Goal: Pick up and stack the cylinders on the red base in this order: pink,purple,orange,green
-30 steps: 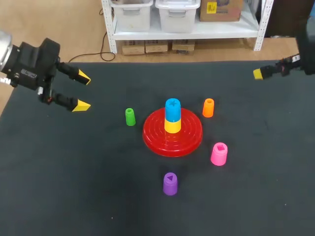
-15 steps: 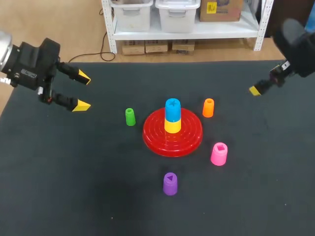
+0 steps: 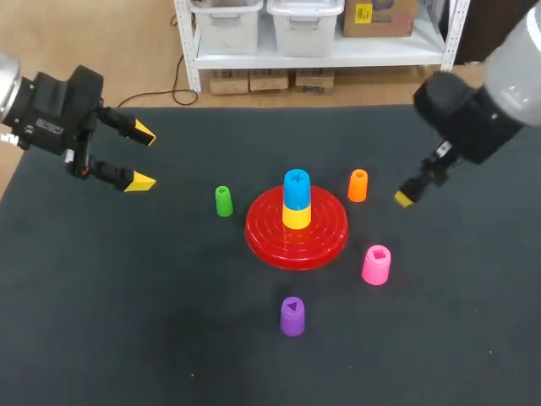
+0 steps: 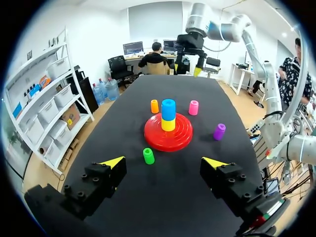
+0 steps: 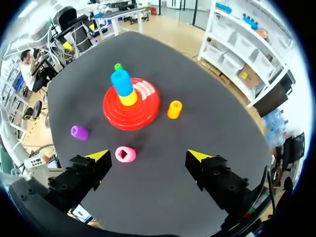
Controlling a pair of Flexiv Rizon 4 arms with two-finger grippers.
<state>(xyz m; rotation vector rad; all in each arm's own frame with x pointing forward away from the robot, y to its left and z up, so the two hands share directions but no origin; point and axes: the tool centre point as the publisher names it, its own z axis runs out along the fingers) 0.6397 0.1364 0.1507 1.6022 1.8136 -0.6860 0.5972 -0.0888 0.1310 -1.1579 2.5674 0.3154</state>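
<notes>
**Spotter:** Where's the pink cylinder (image 3: pixel 376 265)?

**Me:** It's standing upright on the table (image 3: pixel 127 296), long axis vertical, on its own. It sits near the red base (image 3: pixel 325 241), on my right side. The base carries only a blue piece (image 3: pixel 297 188) on a yellow one (image 3: pixel 296 217).

**Spotter:** Which arm is nearer?

**Me:** My right pincer (image 5: pixel 148 156), clearly. It hangs above that side with its fingers spread wide and nothing in them. Looking along it, the pink one lies below and between the fingers, but off-centre. It is close to the finger on the purple cylinder's (image 5: pixel 79 132) side. I'd say a small shift that way, then straight down.

**Spotter:** And the left?

**Me:** My left pincer (image 3: pixel 139 156) is spread and empty too, well apart beyond the green cylinder (image 3: pixel 223 200).
</notes>
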